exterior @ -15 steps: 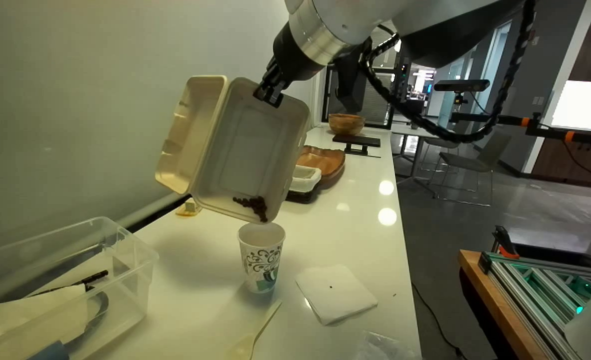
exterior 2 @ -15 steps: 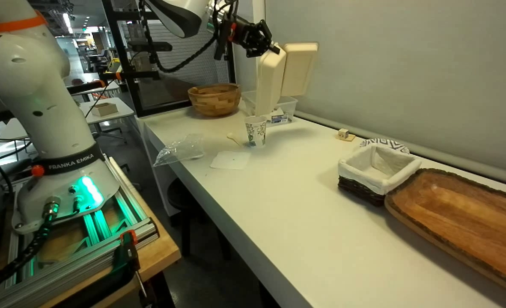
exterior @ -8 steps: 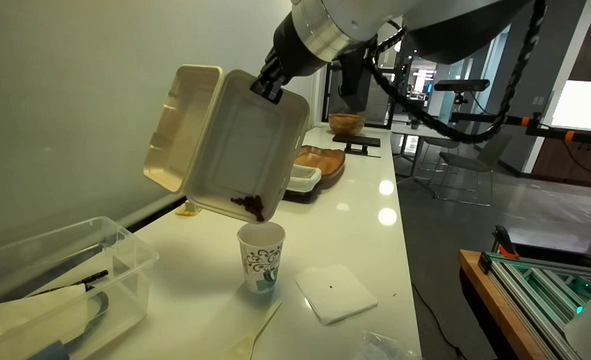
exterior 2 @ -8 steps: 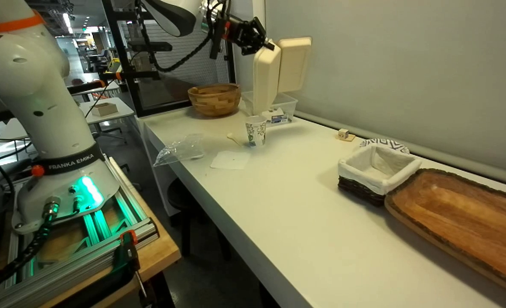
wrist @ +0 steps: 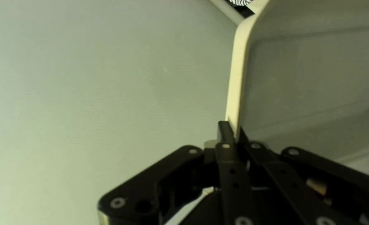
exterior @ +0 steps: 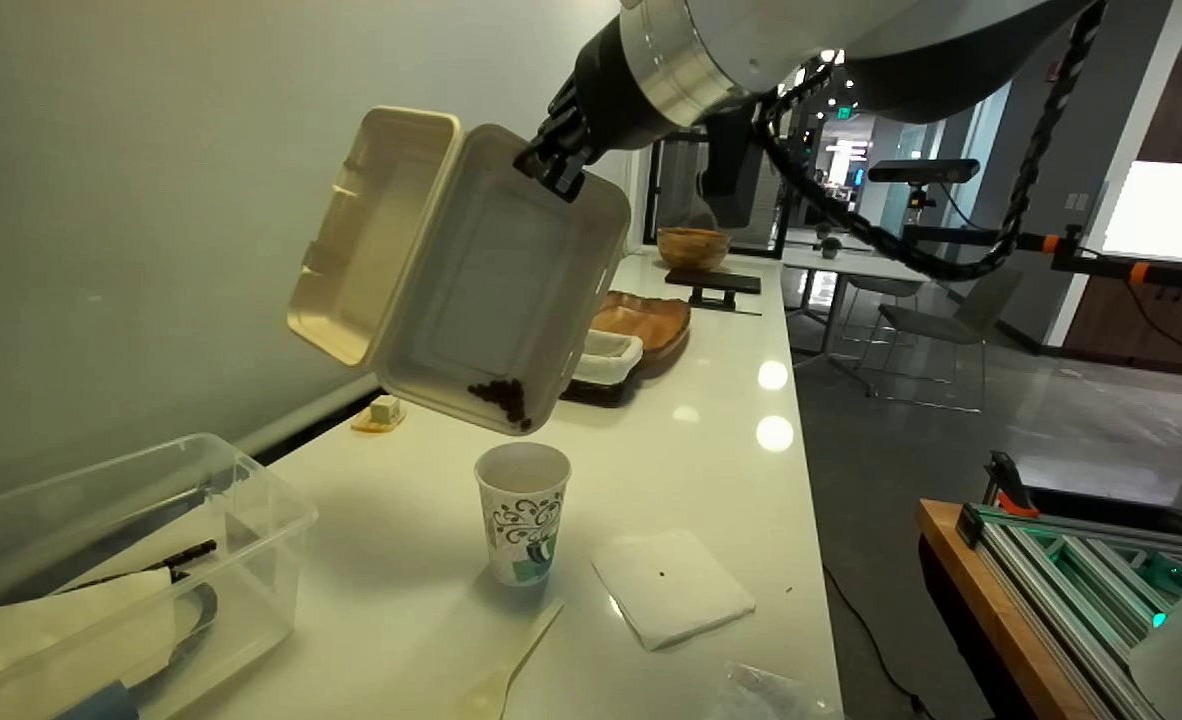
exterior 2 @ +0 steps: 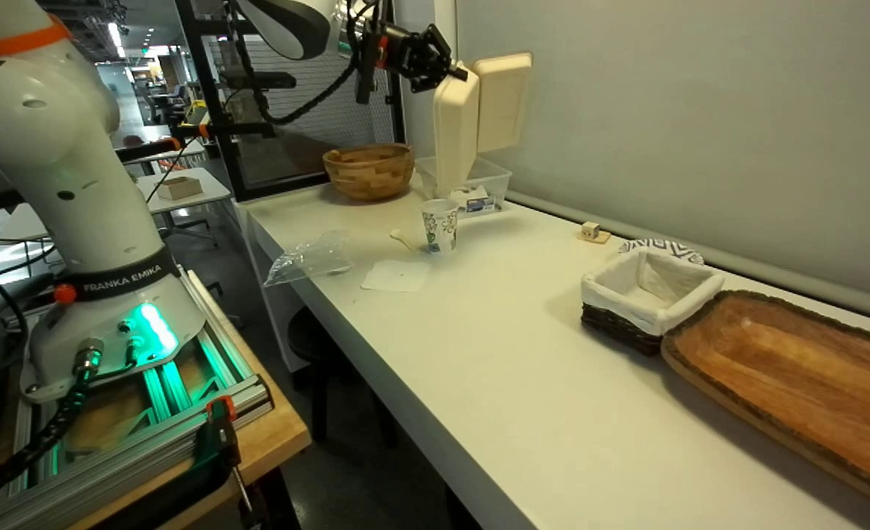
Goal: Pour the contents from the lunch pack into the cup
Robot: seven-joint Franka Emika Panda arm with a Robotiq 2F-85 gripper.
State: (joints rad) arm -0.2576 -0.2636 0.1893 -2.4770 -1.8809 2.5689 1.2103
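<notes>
The lunch pack [exterior: 496,270] hangs unfolded and steeply tilted above the counter, its two beige halves spread apart. A small clump of dark pieces [exterior: 504,396] lies inside, at the lowest corner of the half I hold. My gripper [wrist: 235,132] is shut on the rim of that half, one finger on each side of the wall. In both exterior views the white printed cup [exterior: 523,520] stands upright on the counter, just below the pack's lowest corner, with a small gap between them. How much the cup [exterior 2: 441,227] holds cannot be made out.
A clear plastic bin [exterior: 286,540], a pale spoon [exterior: 488,693] and a folded napkin [exterior: 673,590] lie around the cup. A plastic bag [exterior 2: 313,258] rests near the counter edge. Farther along are a cloth-lined basket [exterior 2: 615,303] and a wooden tray [exterior 2: 796,368]. A wall runs behind the pack.
My gripper has risen a little with the lunch pack, widening the gap above the cup. The dark pieces stay bunched in the low corner. The cup has not moved.
</notes>
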